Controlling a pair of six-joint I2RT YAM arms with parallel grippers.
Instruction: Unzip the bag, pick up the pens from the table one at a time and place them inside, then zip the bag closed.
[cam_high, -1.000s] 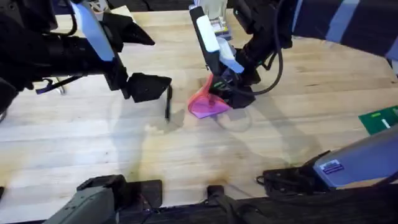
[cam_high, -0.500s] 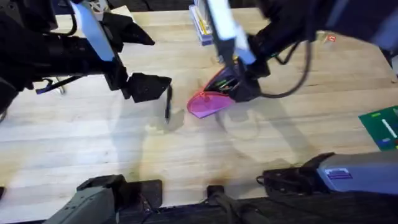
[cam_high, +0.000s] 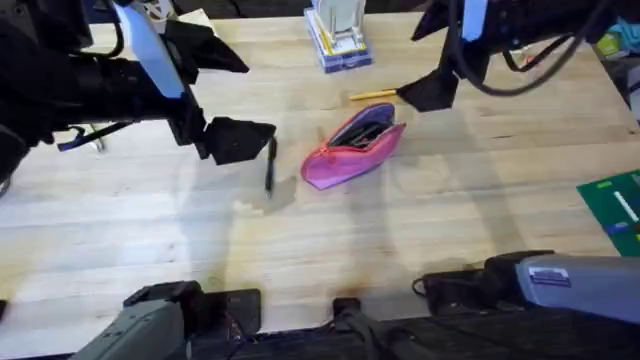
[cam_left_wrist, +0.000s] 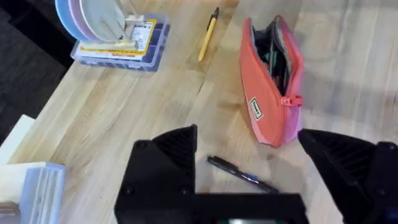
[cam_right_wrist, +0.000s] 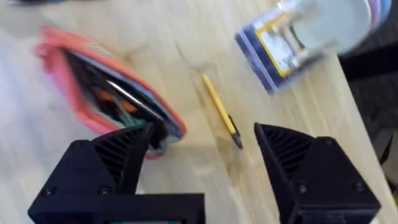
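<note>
The pink bag (cam_high: 352, 148) lies on the table (cam_high: 300, 250) with its zipper open and a dark inside (cam_left_wrist: 272, 53). A black pen (cam_high: 270, 166) rests left of it, and a yellow pen (cam_high: 372, 94) lies just behind it. My left gripper (cam_high: 258, 100) hovers open above the black pen (cam_left_wrist: 242, 176), which shows between its fingers. My right gripper (cam_high: 412, 62) is open and raised behind the bag, over the yellow pen (cam_right_wrist: 222, 112), with the bag (cam_right_wrist: 109, 93) off to one side. Neither gripper holds anything.
A blue box holding a rack of plates (cam_high: 336, 35) stands at the back centre, close behind the yellow pen. A green item (cam_high: 615, 200) lies at the right edge. A white and grey block (cam_left_wrist: 31, 186) sits by the table's far left edge.
My right gripper let go of the bag and pulled up and back to the right. The bag settled flat and open, uncovering the yellow pen. The left arm has not moved.
</note>
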